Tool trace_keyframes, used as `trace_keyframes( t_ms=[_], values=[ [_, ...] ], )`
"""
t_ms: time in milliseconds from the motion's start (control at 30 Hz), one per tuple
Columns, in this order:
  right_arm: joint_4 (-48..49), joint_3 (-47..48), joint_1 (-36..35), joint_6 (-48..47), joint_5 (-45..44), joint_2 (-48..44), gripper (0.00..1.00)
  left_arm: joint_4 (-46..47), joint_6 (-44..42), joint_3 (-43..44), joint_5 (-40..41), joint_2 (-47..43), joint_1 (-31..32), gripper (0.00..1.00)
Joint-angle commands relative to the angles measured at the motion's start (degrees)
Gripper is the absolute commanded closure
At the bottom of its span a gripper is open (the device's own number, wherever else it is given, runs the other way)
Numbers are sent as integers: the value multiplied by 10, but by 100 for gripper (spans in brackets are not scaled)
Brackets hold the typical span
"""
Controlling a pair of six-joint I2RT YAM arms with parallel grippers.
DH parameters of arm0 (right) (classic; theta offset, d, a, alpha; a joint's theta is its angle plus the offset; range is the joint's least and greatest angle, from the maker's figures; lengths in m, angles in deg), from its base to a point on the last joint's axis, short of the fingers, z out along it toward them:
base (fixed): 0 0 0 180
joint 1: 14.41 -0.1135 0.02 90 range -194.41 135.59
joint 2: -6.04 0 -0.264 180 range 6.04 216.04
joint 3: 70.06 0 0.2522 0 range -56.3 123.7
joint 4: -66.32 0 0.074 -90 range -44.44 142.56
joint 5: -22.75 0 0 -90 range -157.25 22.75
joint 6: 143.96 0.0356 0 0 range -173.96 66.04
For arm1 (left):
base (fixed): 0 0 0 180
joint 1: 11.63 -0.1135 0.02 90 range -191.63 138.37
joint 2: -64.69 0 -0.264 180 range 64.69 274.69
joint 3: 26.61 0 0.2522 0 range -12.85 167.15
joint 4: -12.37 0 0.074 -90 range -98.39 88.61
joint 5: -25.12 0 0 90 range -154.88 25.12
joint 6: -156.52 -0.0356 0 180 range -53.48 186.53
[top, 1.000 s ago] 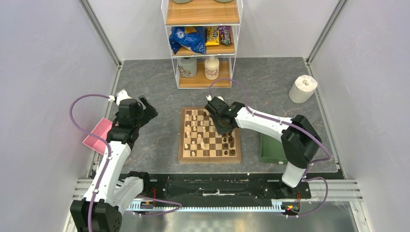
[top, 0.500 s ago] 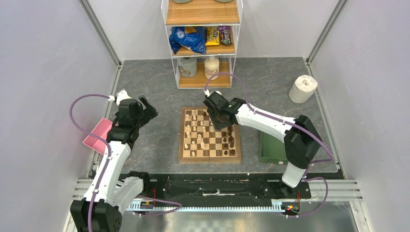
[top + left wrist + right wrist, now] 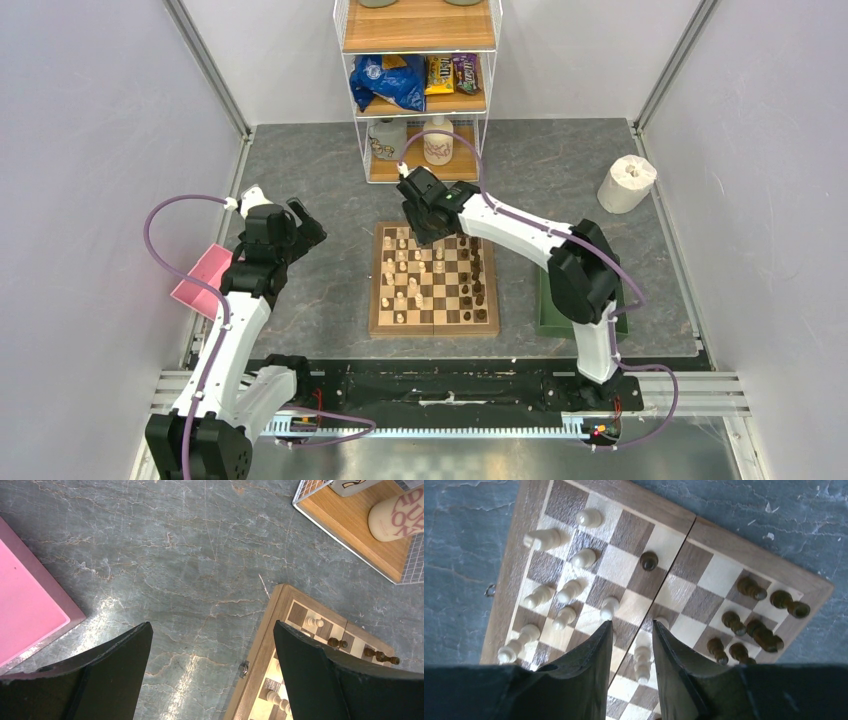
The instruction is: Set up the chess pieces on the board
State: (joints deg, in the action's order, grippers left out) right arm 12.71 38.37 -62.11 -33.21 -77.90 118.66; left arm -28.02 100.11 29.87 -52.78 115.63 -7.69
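Half-open right end effector (image 3: 631, 624) over board (image 3: 659, 502)

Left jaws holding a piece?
No, the left wrist view shows the left jaws wide open, with nothing held between them.

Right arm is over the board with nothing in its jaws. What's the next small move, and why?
Probably ease the right gripper forward and down over the lone dark piece. It stands just ahead of the open jaws, beside the pale pieces, apart from the other dark pieces clustered at the opposite end of the board.
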Motion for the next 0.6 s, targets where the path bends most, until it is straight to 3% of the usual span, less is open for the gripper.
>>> trace_keyframes(
  t_ms=[0,567],
  values=[
    [-8,62,17,-28,6,41,57,11,-22,1,21,-6,-3,2],
    [-28,143,31,-39,51,127,59,12,-28,2,40,0,-4,0]
  ],
)
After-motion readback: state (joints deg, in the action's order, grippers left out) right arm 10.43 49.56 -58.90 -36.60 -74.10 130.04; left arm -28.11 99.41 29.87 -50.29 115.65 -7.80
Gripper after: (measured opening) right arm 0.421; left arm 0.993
